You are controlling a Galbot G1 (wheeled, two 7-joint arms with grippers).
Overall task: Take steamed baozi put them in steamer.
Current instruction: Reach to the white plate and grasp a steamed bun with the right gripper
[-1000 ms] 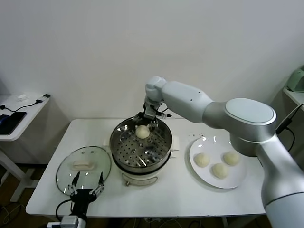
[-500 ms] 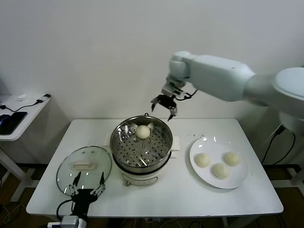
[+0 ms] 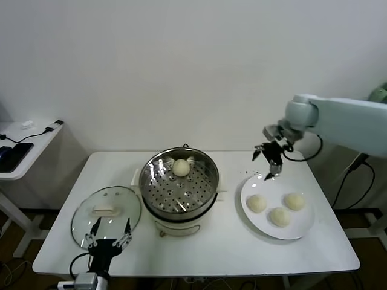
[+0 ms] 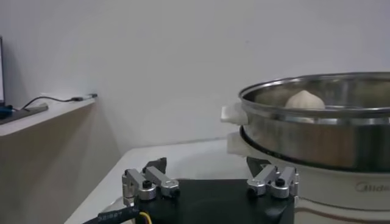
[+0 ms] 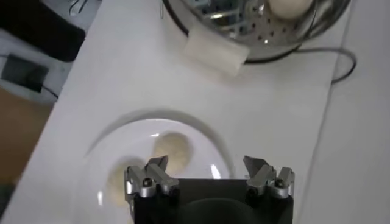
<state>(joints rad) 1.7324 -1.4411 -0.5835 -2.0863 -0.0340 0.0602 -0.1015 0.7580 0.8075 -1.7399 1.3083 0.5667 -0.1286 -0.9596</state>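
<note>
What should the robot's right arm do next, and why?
Probably lower the open right tool onto a baozi on the white plate, perhaps the nearest one. One baozi already sits in the steamer, three wait on the plate, and that tool hovers empty above the plate's far edge. The left tool is parked by the glass lid.

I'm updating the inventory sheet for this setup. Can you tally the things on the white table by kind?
Baozi: 4, one in the steamer, three on the plate
Steamer: 1
Plate: 1
Glass lid: 1
Total: 7
</note>
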